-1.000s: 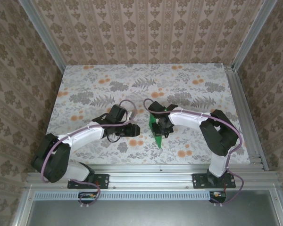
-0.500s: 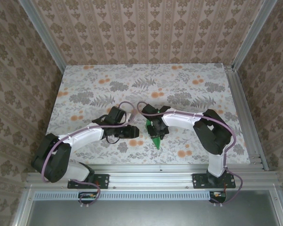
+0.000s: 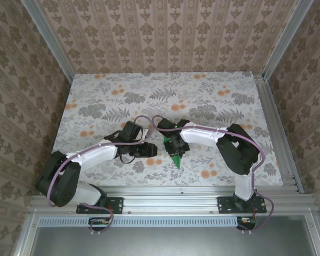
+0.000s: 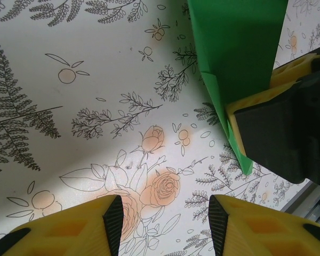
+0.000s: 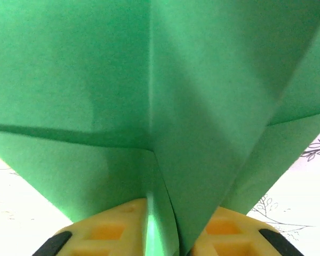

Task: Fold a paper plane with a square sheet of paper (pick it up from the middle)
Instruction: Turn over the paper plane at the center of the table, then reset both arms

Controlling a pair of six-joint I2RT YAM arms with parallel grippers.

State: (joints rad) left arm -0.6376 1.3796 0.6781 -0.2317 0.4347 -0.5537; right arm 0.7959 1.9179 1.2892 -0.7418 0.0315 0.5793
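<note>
The paper plane [image 3: 176, 159] is a folded bright-green dart, held on edge just above the table with its sharp tip toward the near edge. My right gripper [image 3: 175, 145] is partly open around its centre fold; in the right wrist view the green flaps [image 5: 149, 80] spread out from between the yellow fingertips of the right gripper [image 5: 162, 229]. My left gripper [image 3: 156, 150] hovers just left of it, open and holding nothing. The left wrist view shows the left gripper [image 4: 165, 218] over bare tabletop, with the green paper [image 4: 234, 48] and the right gripper's yellow finger [image 4: 256, 101] at upper right.
The floral-print table [image 3: 96, 96] is boxed in by patterned walls with aluminium posts at the back corners. A metal rail [image 3: 170, 192] runs along the near edge, just in front of the paper's tip.
My right gripper has carried the green paper a little to the left, closer to the left gripper. The left arm has stayed still.
</note>
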